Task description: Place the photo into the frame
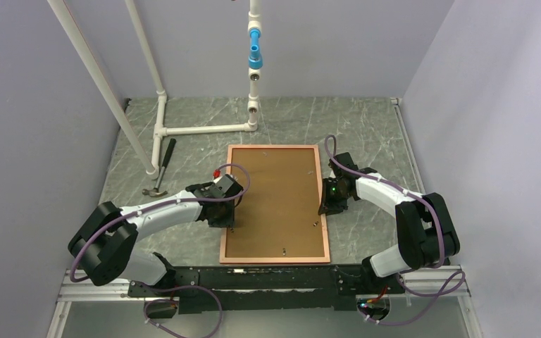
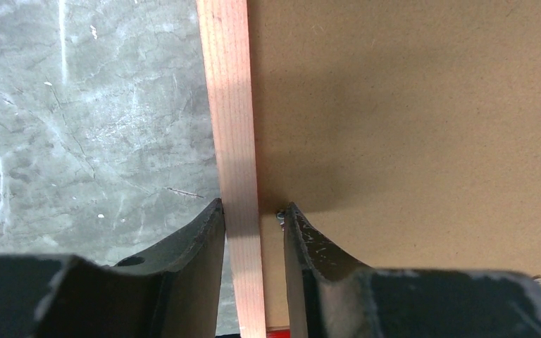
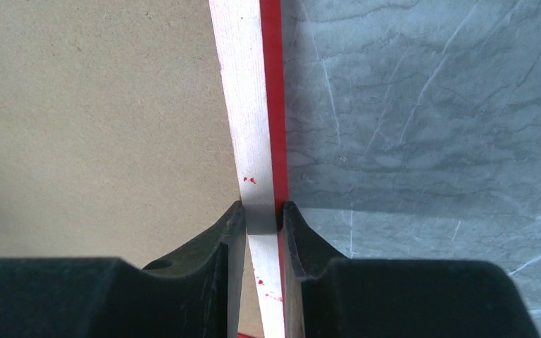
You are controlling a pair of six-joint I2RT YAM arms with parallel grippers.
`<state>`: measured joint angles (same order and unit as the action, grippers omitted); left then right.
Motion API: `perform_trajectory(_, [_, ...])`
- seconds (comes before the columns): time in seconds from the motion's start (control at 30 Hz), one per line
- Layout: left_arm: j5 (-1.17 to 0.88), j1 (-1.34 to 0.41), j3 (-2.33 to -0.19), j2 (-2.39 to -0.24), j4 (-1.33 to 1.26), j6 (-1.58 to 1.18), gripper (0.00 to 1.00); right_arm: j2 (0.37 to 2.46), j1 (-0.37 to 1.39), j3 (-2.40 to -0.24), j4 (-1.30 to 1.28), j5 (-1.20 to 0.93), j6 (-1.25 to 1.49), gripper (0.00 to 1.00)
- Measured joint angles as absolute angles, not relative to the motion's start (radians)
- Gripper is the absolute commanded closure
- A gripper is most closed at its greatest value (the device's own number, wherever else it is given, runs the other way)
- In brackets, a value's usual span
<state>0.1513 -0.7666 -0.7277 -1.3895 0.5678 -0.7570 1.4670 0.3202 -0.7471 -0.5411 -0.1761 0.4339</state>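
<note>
The frame (image 1: 275,147) lies flat on the grey table with its pale wood face up and the brown backing board (image 1: 275,197) set in it. The photo is hidden. My left gripper (image 1: 227,220) straddles the frame's left border (image 2: 229,105). Its jaws stand a little wider than the border, and the right fingertip (image 2: 292,215) rests on the board (image 2: 408,105) by a small metal tab. My right gripper (image 1: 326,206) is shut on the frame's right border (image 3: 243,84), whose red edge shows beside the table.
A hammer (image 1: 160,169) lies at the left of the table. A white pipe structure (image 1: 204,129) with a blue fitting (image 1: 255,53) stands behind the frame. Grey walls close in on both sides. Small metal tabs (image 1: 283,250) sit on the board near its front edge.
</note>
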Motion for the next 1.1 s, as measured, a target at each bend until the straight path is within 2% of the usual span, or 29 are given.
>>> perform_trajectory(0.07, [0.151, -0.767, -0.727, -1.388, 0.567, -0.757, 0.84, 1.467, 0.32, -0.747, -0.541, -0.176, 0.434, 0.85])
perform_trajectory(0.23, [0.152, -0.767, -0.72, -1.375, 0.562, -0.765, 0.55, 1.467, 0.32, -0.747, -0.541, -0.176, 0.434, 0.85])
perform_trajectory(0.27, [0.152, -0.767, -0.716, -1.37, 0.559, -0.765, 0.52, 1.467, 0.32, -0.747, -0.541, -0.176, 0.434, 0.85])
perform_trajectory(0.37, [0.133, -0.771, -0.707, -1.358, 0.558, -0.77, 0.47, 1.467, 0.32, -0.747, -0.541, -0.177, 0.434, 0.85])
perform_trajectory(0.47, [0.115, -0.778, -0.707, -1.356, 0.558, -0.772, 0.46, 1.467, 0.32, -0.747, -0.541, -0.177, 0.434, 0.85])
perform_trajectory(0.63, [0.109, -0.779, -0.707, -1.369, 0.562, -0.775, 0.58, 1.467, 0.32, -0.747, -0.541, -0.177, 0.434, 0.85])
perform_trajectory(0.83, [0.141, -0.78, -0.707, -1.361, 0.59, -0.788, 0.79, 1.467, 0.32, -0.747, -0.541, -0.177, 0.434, 0.85])
perform_trajectory(1.03, [0.152, -0.783, -0.707, -1.359, 0.593, -0.798, 0.9, 1.467, 0.32, -0.747, -0.541, -0.177, 0.434, 0.85])
perform_trajectory(1.1, [0.153, -0.783, -0.707, -1.359, 0.593, -0.798, 1.0, 1.467, 0.32, -0.747, -0.541, -0.177, 0.434, 0.85])
